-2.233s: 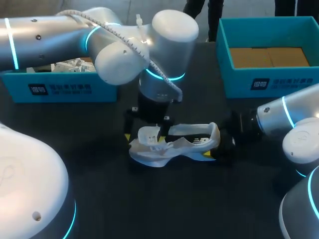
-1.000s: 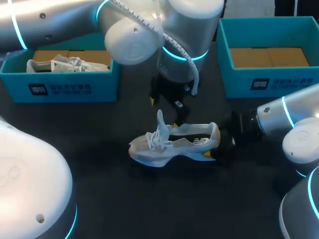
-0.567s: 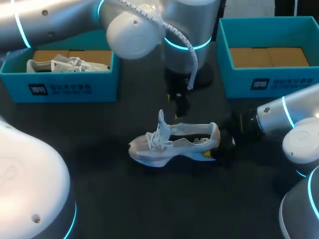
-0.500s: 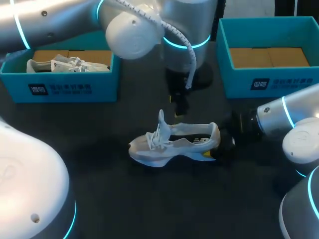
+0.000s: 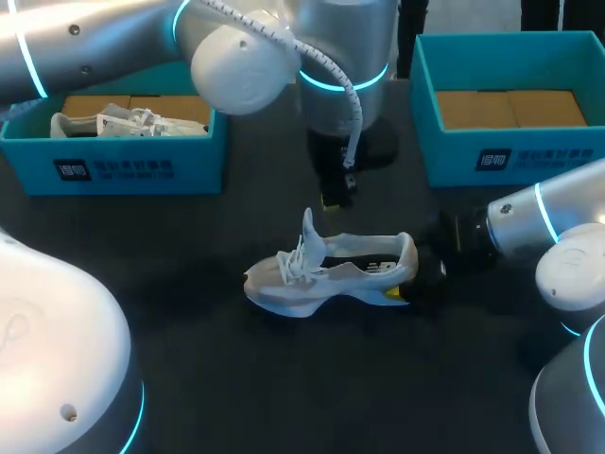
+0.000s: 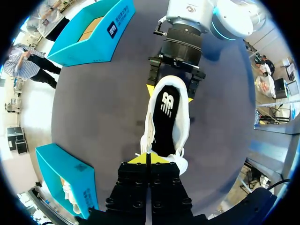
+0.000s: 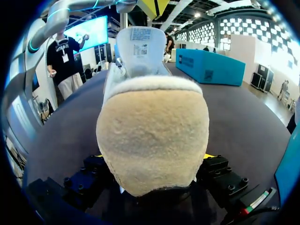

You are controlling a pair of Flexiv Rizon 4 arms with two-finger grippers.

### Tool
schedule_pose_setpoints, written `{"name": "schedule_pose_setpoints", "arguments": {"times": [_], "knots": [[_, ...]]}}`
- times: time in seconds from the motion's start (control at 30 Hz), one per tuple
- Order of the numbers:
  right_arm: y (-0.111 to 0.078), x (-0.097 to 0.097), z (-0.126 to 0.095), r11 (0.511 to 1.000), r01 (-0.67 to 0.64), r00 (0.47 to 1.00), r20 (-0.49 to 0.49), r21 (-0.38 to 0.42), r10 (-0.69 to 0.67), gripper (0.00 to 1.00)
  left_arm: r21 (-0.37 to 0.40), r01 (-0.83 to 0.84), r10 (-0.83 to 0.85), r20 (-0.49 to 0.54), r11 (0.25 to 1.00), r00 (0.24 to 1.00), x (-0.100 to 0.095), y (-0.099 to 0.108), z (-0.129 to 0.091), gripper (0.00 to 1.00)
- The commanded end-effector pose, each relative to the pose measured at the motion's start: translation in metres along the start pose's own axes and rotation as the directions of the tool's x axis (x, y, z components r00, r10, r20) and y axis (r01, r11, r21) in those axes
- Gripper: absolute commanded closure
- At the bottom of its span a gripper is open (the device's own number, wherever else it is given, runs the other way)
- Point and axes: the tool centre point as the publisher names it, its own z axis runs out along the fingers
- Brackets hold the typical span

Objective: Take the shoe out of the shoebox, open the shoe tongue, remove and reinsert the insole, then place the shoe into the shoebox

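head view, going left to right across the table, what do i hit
left shoebox with a second shoe inside → white shoe lying on the table → right shoebox

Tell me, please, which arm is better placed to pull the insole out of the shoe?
Left: the left pincer hangs empty above the white mesh sneaker and its exposed black insole, while the right pincer grips the heel.
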Motion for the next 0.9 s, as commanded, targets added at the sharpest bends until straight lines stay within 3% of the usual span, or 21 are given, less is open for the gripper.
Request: {"name": "schedule_pose_setpoints", "arguments": {"times": [0.03, 0.5, 0.9], "knots": [[0.0, -0.001, 0.003, 1.0, -0.001, 1.0, 0.002, 0.002, 0.001, 1.0, 0.004, -0.001, 0.001, -0.001, 1.0, 1.0, 0.0, 0.002, 0.0, 1.0], [0.0, -0.001, 0.003, 1.0, -0.001, 1.0, 0.002, 0.002, 0.001, 1.0, 0.004, -0.001, 0.001, -0.001, 1.0, 1.0, 0.0, 0.002, 0.0, 1.0], [0.0, -0.001, 0.003, 1.0, -0.001, 1.0, 0.002, 0.002, 0.001, 1.0, 0.12, -0.103, 0.121, -0.152, 0.987, 0.981, 0.003, -0.013, 0.009, 1.0]]}}
